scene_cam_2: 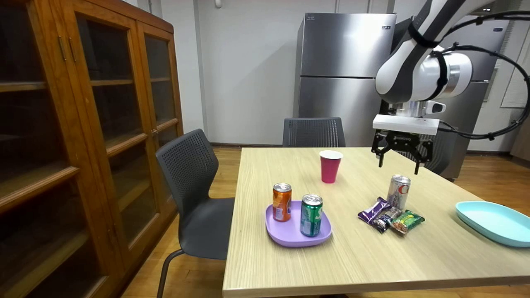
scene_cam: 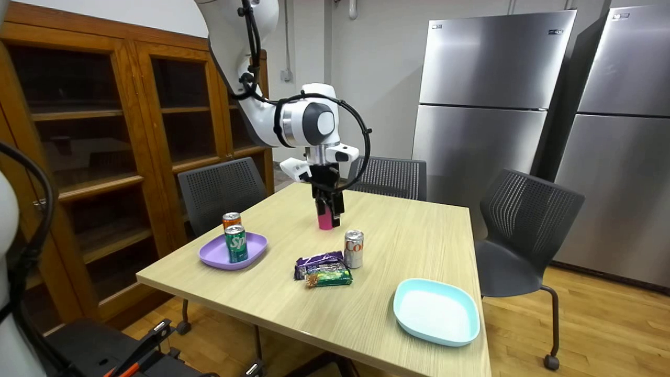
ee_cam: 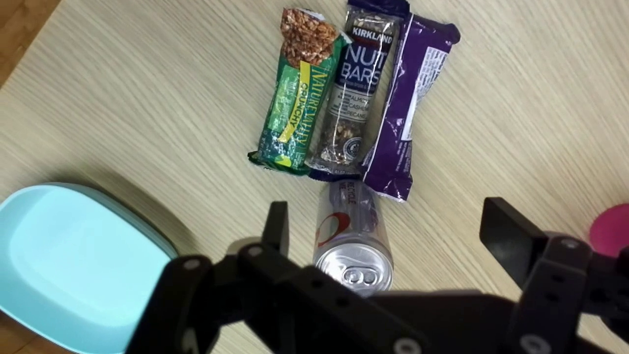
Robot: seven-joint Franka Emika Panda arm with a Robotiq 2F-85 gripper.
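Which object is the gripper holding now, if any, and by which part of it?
Nothing is held: the gripper stands open, and a visible gap separates it from the silver can.

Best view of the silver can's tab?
Wrist view: it looks down on the silver can, so the tab shows uncovered, large and clear. Both exterior views show the can standing upright, mostly from the side, with the tab too small to make out.

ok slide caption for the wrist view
Open black gripper above an upright silver metal can beside three glossy wrapped bars
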